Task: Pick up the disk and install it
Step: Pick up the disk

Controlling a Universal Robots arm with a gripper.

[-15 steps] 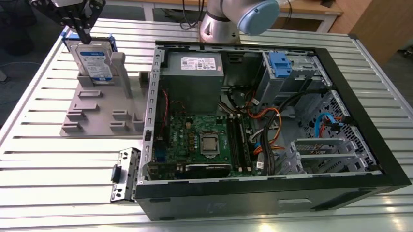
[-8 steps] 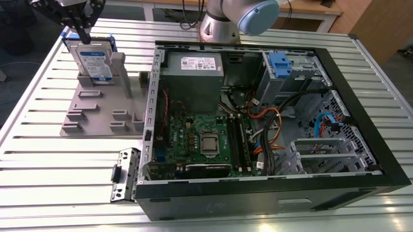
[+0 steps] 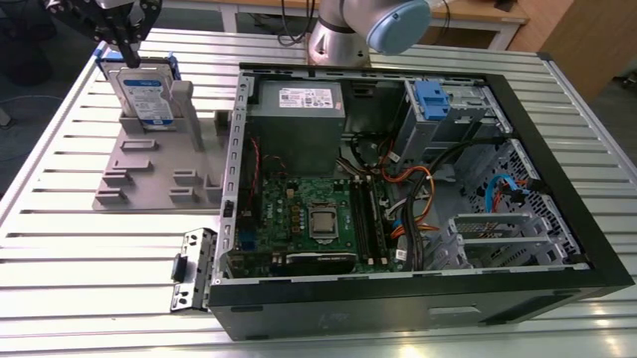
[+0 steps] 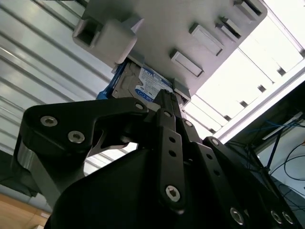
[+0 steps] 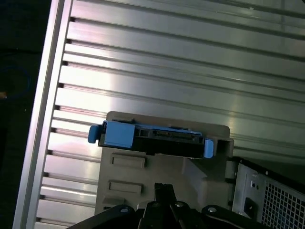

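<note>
The disk (image 3: 148,93) stands on edge in a grey holder (image 3: 149,179) at the exterior view's upper left, its blue-and-white label facing the camera and its blue carrier showing at the sides. My gripper (image 3: 130,58) hangs just above the disk's top edge, its fingers drawn together and shut. In the first wrist view the disk's (image 5: 152,138) top edge with blue ends lies just past the gripper (image 5: 163,188), apart from it. In the second wrist view the gripper (image 4: 164,98) points at the disk's (image 4: 150,83) label beside the holder (image 4: 190,28).
An open computer case (image 3: 587,246) lies on the slatted metal table (image 3: 89,298) at the exterior view's right, with a motherboard, a grey power supply (image 3: 297,123) and a drive bay with a blue bracket (image 3: 430,97). A loose metal bracket (image 3: 194,268) lies by the case. The arm's base (image 3: 344,37) stands behind.
</note>
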